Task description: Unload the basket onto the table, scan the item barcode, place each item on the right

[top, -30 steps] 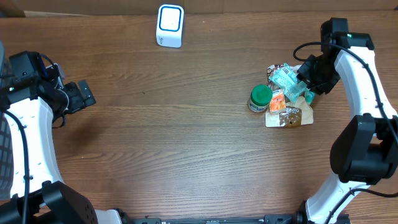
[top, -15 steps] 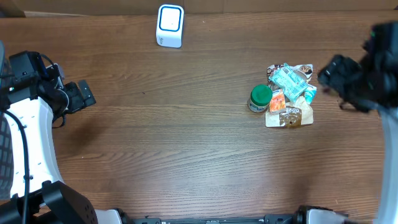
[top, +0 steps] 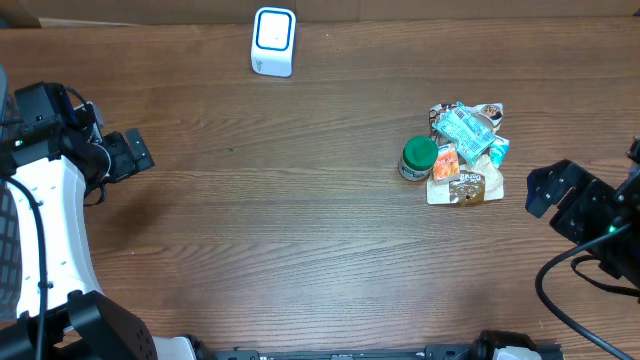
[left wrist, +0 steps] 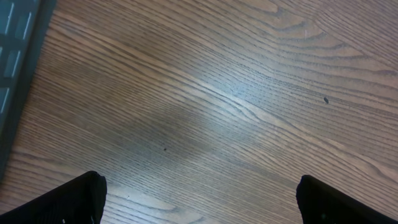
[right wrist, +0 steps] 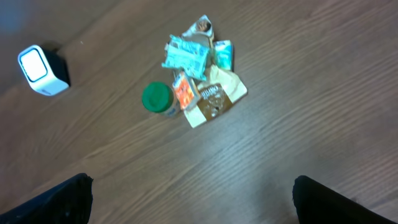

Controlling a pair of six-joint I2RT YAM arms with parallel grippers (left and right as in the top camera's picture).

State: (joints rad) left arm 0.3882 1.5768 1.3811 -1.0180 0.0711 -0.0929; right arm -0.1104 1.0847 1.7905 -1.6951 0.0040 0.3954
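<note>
Far left, over bare bench (top: 300,230): left fingers (left wrist: 68,202) set wide apart, empty. Back edge, left of centre: white blue-rimmed box (top: 273,41), apparently the scanner, well apart from all else. Far right: right fingers (right wrist: 65,199) spread wide, empty, near the heap. Right of centre: heap of packets (top: 467,150), teal uppermost, orange and brown beneath; barcodes too small to read. Against heap's left side: green-lidded jar (top: 418,157), lid on, contents hidden.

A wooden table (top: 300,220) carries a white scanner (top: 273,41) near its far edge. Off to the right — a heap of packets (top: 466,150) (overlapping), a green-lidded jar (top: 418,158) touching it.
</note>
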